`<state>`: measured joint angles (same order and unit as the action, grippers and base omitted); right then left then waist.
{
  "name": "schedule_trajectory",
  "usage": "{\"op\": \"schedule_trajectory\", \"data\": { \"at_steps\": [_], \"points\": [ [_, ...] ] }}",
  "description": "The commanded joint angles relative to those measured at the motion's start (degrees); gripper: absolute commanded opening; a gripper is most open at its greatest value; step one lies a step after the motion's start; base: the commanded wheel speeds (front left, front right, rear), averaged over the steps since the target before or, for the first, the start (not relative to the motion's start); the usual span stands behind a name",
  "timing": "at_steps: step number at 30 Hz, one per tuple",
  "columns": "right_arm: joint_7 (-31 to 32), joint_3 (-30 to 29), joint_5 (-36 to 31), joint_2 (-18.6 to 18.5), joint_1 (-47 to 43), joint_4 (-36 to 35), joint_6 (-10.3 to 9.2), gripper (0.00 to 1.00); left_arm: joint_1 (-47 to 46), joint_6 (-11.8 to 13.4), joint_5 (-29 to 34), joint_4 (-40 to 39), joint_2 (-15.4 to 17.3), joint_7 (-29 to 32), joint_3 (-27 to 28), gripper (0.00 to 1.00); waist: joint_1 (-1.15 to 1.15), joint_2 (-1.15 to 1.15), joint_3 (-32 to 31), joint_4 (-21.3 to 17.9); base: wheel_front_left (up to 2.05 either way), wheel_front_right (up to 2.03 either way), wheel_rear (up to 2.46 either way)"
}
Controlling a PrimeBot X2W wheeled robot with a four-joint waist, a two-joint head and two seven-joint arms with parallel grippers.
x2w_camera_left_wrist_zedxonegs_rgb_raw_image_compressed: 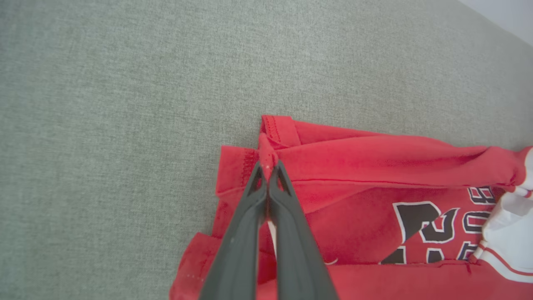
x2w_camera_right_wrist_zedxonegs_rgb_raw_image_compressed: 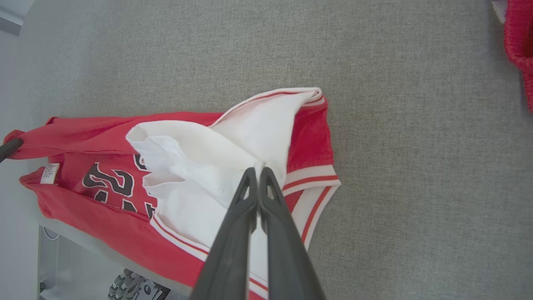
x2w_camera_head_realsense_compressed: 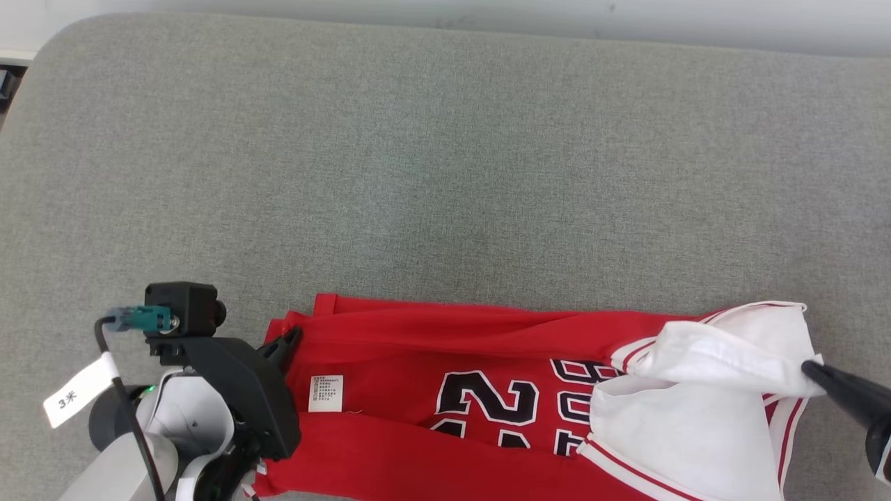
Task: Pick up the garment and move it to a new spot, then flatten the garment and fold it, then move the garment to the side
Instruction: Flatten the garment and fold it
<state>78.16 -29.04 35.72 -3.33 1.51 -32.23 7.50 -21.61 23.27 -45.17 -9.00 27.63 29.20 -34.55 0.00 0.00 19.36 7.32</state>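
The garment (x2w_camera_head_realsense_compressed: 431,348) is a red jersey with dark numbers and white trim, lying rumpled along the near edge of the grey surface, its white part bunched at the right. My left gripper (x2w_camera_head_realsense_compressed: 292,338) is shut on the garment's red hem at its left end, where the left wrist view shows the cloth (x2w_camera_left_wrist_zedxonegs_rgb_raw_image_compressed: 366,158) pinched at the gripper's (x2w_camera_left_wrist_zedxonegs_rgb_raw_image_compressed: 267,166) tips. My right gripper (x2w_camera_head_realsense_compressed: 811,367) is shut on a fold of the white fabric at the right end; in the right wrist view the gripper (x2w_camera_right_wrist_zedxonegs_rgb_raw_image_compressed: 259,171) pinches the white cloth (x2w_camera_right_wrist_zedxonegs_rgb_raw_image_compressed: 200,166).
The grey padded surface (x2w_camera_head_realsense_compressed: 445,160) stretches wide and bare beyond the garment. Its near edge shows in the right wrist view, with the robot's base (x2w_camera_right_wrist_zedxonegs_rgb_raw_image_compressed: 133,287) below. Another red item (x2w_camera_right_wrist_zedxonegs_rgb_raw_image_compressed: 518,41) sits at that view's top right corner.
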Motion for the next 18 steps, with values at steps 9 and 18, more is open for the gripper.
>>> {"op": "schedule_trajectory", "data": {
  "at_steps": [9,18],
  "points": [
    [-1.7,-0.9,5.9,0.4,-5.9,-1.9,-0.03,0.00,2.2,-0.4,-1.2,2.5,-0.2,-2.9,1.1,0.00,0.00,0.00,-1.4,-0.1,0.00,0.00,0.00],
    [-5.0,-1.3,13.0,0.4,-12.8,-5.1,-0.03,0.00,3.9,-1.5,-1.7,2.9,-0.5,-6.0,2.1,0.00,0.00,0.00,-2.0,-1.3,0.00,0.00,0.00]
  ]
}}
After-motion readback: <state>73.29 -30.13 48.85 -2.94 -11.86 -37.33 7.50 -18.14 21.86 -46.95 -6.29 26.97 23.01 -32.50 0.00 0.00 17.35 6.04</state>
